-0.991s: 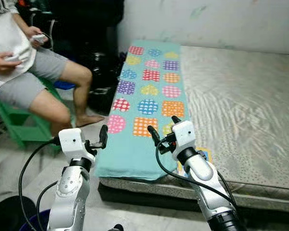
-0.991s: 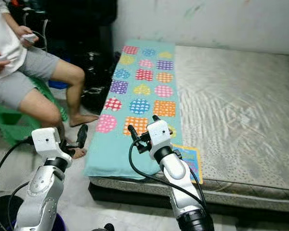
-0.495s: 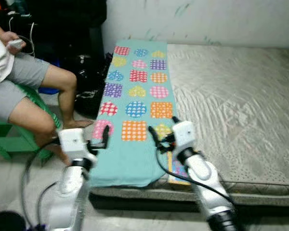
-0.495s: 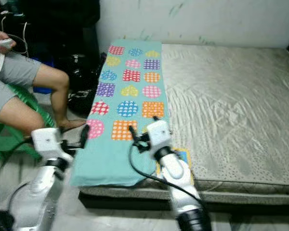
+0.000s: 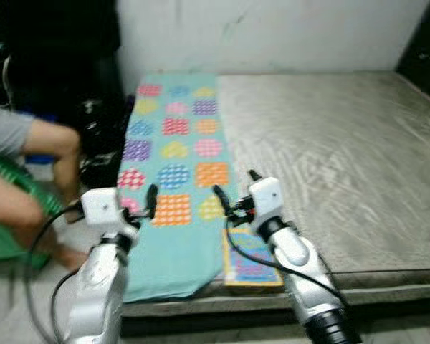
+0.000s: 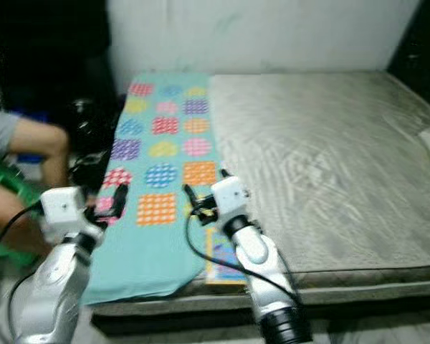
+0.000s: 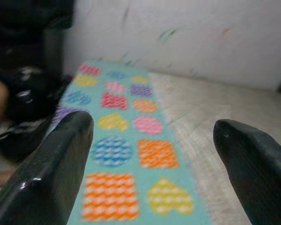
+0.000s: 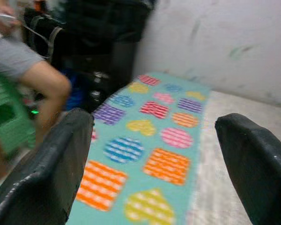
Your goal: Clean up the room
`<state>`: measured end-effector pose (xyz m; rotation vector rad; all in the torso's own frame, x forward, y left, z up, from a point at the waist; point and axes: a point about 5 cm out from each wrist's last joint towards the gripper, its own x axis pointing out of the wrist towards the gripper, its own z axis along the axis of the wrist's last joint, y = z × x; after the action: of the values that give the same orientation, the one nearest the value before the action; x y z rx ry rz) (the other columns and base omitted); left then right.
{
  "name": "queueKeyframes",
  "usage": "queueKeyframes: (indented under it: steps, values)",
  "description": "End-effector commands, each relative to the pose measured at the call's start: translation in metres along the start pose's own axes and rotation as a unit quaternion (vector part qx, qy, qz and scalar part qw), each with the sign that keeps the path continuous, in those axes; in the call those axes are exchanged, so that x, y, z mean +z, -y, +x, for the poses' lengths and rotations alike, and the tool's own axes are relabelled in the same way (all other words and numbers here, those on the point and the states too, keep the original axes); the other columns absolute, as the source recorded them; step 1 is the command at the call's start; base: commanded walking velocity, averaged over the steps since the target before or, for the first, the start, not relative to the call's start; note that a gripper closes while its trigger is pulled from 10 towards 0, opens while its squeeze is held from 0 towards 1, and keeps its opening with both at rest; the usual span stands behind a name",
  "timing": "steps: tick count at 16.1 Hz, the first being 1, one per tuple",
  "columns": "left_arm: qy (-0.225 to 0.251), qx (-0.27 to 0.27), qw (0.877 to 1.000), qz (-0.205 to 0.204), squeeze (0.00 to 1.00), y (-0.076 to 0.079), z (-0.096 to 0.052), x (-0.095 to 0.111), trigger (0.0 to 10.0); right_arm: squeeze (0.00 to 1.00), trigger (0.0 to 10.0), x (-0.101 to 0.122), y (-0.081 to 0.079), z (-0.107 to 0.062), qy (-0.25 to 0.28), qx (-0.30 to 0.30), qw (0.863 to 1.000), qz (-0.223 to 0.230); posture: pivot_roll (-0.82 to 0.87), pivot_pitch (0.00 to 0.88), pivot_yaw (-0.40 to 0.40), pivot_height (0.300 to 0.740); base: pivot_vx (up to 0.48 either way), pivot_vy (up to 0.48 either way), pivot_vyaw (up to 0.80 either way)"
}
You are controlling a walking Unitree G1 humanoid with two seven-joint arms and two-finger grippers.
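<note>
The picture book (image 5: 252, 259) lies flat at the mattress's (image 5: 344, 165) near edge, just right of your teal patterned blanket (image 5: 173, 172). Your left gripper (image 5: 147, 203) and right gripper (image 5: 233, 192), both with fingers spread, hover over the blanket's near part. A seated person's legs (image 5: 29, 143) are at far left.

Two silver arms of rounded, jointed segments. Each ends in a boxy white wrist block: the left claw (image 5: 149, 203) and the right claw (image 5: 233, 192) carry long, glossy black fingers (image 7: 47, 173) with blunt, rounded tips. A thin black cable loops out from each wrist and runs down beside the arm. The right arm has a black ribbed collar at its near end; both have a dark ring below the wrist block.
</note>
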<state>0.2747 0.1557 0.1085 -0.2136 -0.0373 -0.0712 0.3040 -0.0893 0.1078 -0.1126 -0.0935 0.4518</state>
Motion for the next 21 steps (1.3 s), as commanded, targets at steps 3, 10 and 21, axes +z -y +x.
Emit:
queueKeyframes:
  steps: [3,10,21]
  values:
    - [-0.003,-0.006,1.000,0.000,0.00,0.003,-0.001,-0.002,10.0,0.00,10.0,0.000,0.005,-0.001,0.000,-0.009,1.000,-0.002,-0.01,0.044,-0.025,0.740,0.264,0.000,0.00]
    - [-0.014,0.031,0.998,0.050,0.00,-0.014,0.004,-0.005,10.0,0.00,10.0,0.003,0.018,0.000,0.015,-0.038,0.999,0.008,0.00,0.000,0.022,0.740,0.000,0.000,0.00]
    - [-0.017,0.033,0.999,0.032,0.00,-0.012,0.006,-0.009,10.0,0.00,10.0,0.003,0.015,0.010,0.022,-0.029,0.999,0.004,0.02,0.000,-0.002,0.740,0.000,0.022,0.00]
